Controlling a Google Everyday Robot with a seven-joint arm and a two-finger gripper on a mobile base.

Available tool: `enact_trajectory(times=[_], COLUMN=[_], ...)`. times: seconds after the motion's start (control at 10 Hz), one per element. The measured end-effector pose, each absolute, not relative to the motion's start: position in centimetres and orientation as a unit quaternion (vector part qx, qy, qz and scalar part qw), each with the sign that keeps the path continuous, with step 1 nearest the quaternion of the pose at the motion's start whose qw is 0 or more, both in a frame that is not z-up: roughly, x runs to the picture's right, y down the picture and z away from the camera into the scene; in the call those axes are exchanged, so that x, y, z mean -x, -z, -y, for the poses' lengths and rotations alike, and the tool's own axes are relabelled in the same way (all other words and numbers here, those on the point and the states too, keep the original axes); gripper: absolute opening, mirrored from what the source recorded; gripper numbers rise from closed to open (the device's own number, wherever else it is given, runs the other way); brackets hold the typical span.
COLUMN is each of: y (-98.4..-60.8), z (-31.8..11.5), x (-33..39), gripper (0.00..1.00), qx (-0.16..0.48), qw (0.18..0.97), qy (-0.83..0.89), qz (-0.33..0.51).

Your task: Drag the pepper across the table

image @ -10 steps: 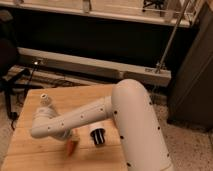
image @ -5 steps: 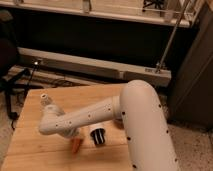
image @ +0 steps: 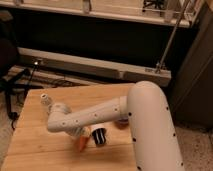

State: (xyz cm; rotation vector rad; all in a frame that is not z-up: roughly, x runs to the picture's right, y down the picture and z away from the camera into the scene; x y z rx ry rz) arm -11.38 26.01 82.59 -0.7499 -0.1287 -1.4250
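Note:
The pepper [image: 81,143], a small orange chili, is held in my gripper at the light wooden table [image: 40,150] near its front middle. My white arm reaches from the right across the table. Its gripper [image: 76,134] points down at the pepper's upper left end and holds it; the wrist hides the contact. A white-and-black cylinder [image: 99,135] stands just right of the pepper, close to it.
A small clear shaker with a white cap [image: 45,100] stands at the table's back left, just behind the wrist. My bulky upper arm [image: 150,125] covers the table's right side. A dark wall with a metal rail [image: 100,65] runs behind the table.
The wrist and gripper have moved right across the table. The pepper has slid right with them, toward the white-and-black cylinder.

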Motion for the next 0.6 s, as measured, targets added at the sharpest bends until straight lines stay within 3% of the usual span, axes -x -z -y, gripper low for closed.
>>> enact_trajectory(times=[0.6], y=[-83.2], z=[-28.2], x=[8.2], gripper=[0.19], qx=[0.360], qw=[0.685], qy=[0.631], qz=[0.057])
